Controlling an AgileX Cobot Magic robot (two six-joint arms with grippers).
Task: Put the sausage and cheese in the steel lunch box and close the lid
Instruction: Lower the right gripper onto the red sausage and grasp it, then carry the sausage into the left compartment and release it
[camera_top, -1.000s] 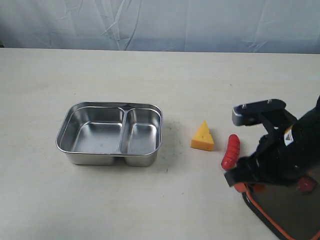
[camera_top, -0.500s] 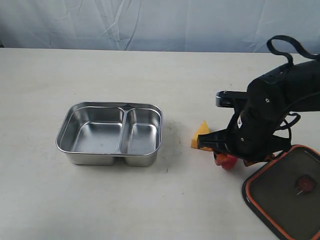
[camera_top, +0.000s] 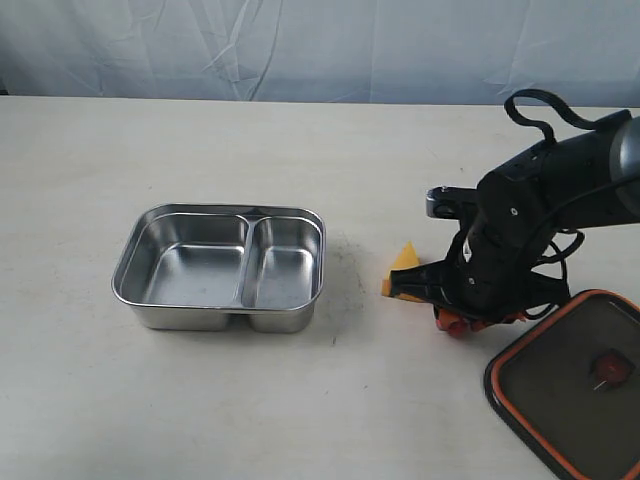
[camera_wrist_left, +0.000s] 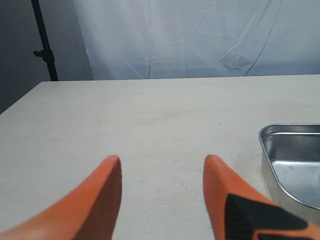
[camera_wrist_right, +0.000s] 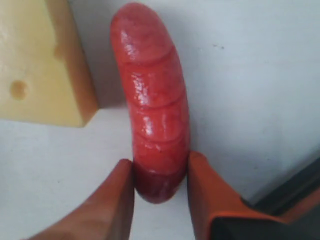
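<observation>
Sausage (camera_wrist_right: 152, 115) lies on the table well right of the lunch box (camera_top: 200, 318), just right of the cheese (camera_wrist_right: 40, 65). Its long axis runs straight out from your right gripper (camera_wrist_right: 160, 162), whose 2 fingers (camera_wrist_right: 117, 200) pinch its near end. Your left gripper (camera_wrist_left: 162, 162) hangs spread and empty beside the lunch box.

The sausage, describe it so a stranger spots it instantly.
Look right of the steel lunch box, between the cheese and the dark lid, under the right hand. The sausage is glossy, red and ridged, unlike the yellow wedge beside it.
</observation>
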